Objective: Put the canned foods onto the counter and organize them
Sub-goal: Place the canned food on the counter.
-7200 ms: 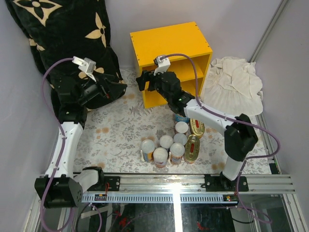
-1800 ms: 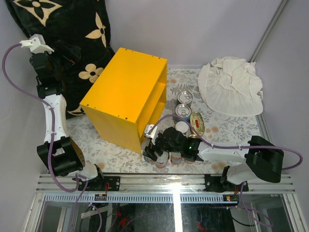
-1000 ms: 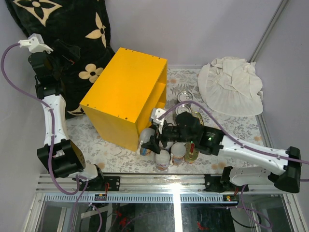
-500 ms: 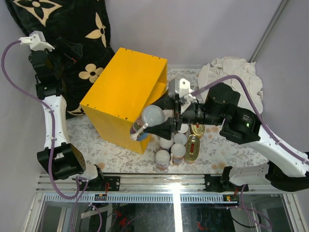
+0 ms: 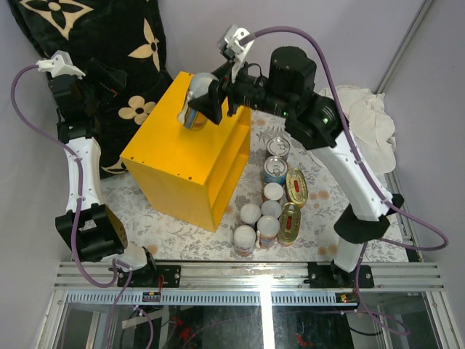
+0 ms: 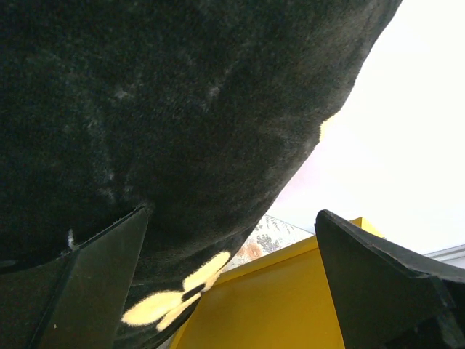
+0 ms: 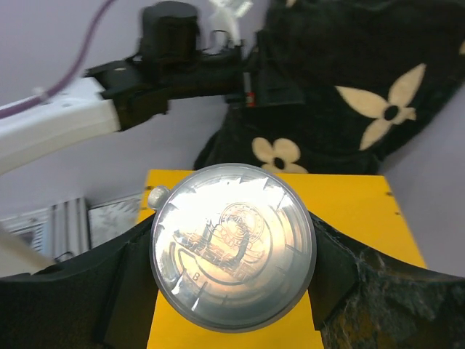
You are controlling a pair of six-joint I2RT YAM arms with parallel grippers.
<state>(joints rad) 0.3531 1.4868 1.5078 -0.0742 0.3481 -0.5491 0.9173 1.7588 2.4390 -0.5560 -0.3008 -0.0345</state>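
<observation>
Silver-topped can (image 7: pixel 232 246) in right hand (image 7: pixel 232 280)

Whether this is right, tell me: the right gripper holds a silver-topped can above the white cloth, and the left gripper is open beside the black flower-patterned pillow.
The top external view shows the right gripper holding the silver-topped can above the bright yellow rectangular box, not the white cloth. The left gripper is open beside the black flower-patterned pillow.

The right hand (image 5: pixel 206 100) has carried 1 can (image 5: pixel 191 110) up above the yellow counter (image 5: pixel 174 163).
</observation>
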